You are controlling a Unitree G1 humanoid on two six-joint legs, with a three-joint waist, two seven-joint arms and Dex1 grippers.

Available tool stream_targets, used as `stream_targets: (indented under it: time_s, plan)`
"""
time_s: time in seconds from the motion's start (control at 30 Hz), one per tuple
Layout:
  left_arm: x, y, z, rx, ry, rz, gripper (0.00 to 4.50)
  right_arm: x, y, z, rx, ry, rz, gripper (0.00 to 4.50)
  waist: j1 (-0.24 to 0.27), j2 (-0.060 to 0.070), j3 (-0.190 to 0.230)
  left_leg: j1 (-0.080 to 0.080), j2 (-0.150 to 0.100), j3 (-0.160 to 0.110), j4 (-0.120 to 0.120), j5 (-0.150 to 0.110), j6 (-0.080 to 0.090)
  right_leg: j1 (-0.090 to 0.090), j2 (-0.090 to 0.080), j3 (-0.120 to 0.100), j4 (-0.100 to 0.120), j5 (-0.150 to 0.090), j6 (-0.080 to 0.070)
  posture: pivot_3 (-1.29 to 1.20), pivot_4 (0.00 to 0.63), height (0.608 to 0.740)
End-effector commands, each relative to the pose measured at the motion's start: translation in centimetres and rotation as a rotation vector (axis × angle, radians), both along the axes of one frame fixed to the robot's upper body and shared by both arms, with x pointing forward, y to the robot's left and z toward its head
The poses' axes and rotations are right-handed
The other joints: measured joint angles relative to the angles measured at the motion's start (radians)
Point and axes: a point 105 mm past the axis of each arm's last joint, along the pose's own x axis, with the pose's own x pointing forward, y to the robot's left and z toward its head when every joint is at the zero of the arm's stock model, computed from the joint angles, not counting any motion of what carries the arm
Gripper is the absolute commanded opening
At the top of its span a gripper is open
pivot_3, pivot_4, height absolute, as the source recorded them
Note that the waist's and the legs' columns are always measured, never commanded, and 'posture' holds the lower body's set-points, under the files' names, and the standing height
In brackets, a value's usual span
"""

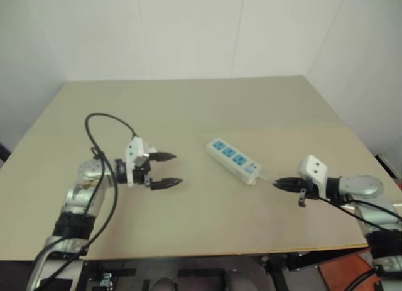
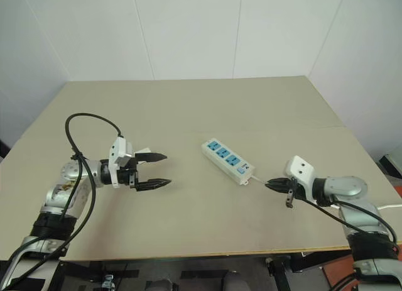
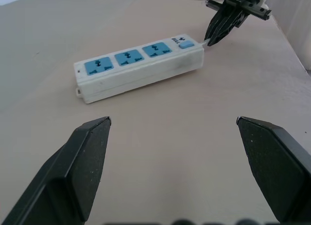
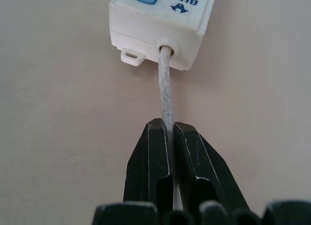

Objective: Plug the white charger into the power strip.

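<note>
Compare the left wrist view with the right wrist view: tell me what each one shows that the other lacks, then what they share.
The left wrist view alone gives the power strip's full length with its three blue sockets, none with anything plugged in, plus the left gripper's open fingers short of it.

The right wrist view alone gives a close look at the cord leaving the strip's end wall, pinched between the right gripper's shut fingers, and a small mounting tab beside the cord hole.

Both show the strip's switch end, the right gripper there, and the tan table.
</note>
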Motion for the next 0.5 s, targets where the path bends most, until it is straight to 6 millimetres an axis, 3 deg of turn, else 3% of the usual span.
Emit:
stream_targets:
  time_s: [0.03,0.43,0.5]
  plan:
    - [0.2,-0.5,0.7,-0.002,-0.033,-0.028,4.50,0.1,0.5,2.0,0.019,-0.084,0.008,0.34,-0.001,0.000,0.000,0.000,0.000,0.000,0.000,0.000,0.000,0.000,0.000,0.000,0.000,0.000,0.000,0.00,0.150,0.740]
    - [0.1,-0.2,0.7,-0.003,-0.044,-0.023,4.50,-0.3,1.5,3.6,0.104,-0.122,0.026,4.46,0.004,0.000,0.000,-0.001,0.000,0.000,0.000,0.000,0.000,0.000,0.000,0.000,-0.001,0.000,0.000,0.00,0.150,0.740]
    - [0.0,-0.1,0.6,-0.004,-0.045,-0.015,4.50,-0.4,1.7,4.2,0.157,-0.137,0.013,4.46,0.004,0.000,0.000,-0.001,0.000,0.000,0.000,0.000,0.000,0.000,0.000,0.000,-0.001,0.000,0.000,0.00,0.150,0.740]
